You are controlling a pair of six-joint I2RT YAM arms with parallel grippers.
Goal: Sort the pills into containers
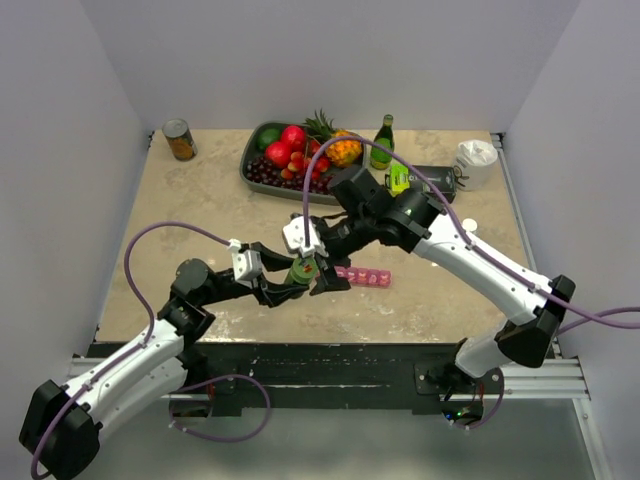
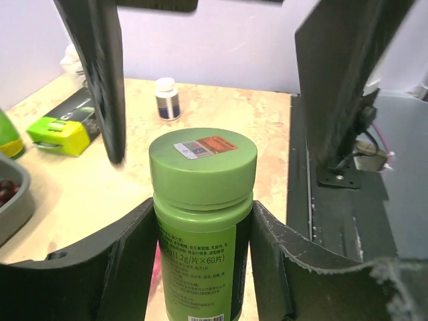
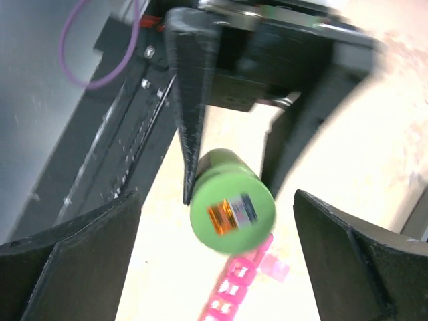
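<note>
Left wrist view puts you right up against the green bottle (image 2: pixel 202 221): the left gripper (image 2: pixel 204 267) has it clamped upright, a finger pressed to each side of the label, with the green cap (image 2: pixel 202 157) standing clear above the pads. Over it hangs the right gripper (image 2: pixel 221 67), its jaws spread wide on either side of the cap and touching nothing. From the right wrist view the cap (image 3: pixel 232 210) sits roughly between those open fingers (image 3: pixel 73 254), and the pink pill organizer (image 3: pixel 231 297) lies on the table just beyond the bottle; the blur stops me telling whether its lids are up. From above, the organizer (image 1: pixel 363 276) is flat on the tabletop just to the right of where the two grippers meet, with the fruit tray (image 1: pixel 258 170) well behind it. My guess is the cap is about to be gripped and twisted off, and that is where trouble could start. If the right jaws close off-centre they may shove the bottle sideways in the left grip. If the left hold is too light, the whole bottle could turn with the cap instead of opening. A sudden release might tip it and scatter pills across the table, or knock the organizer, which is close enough to be swept aside.
</note>
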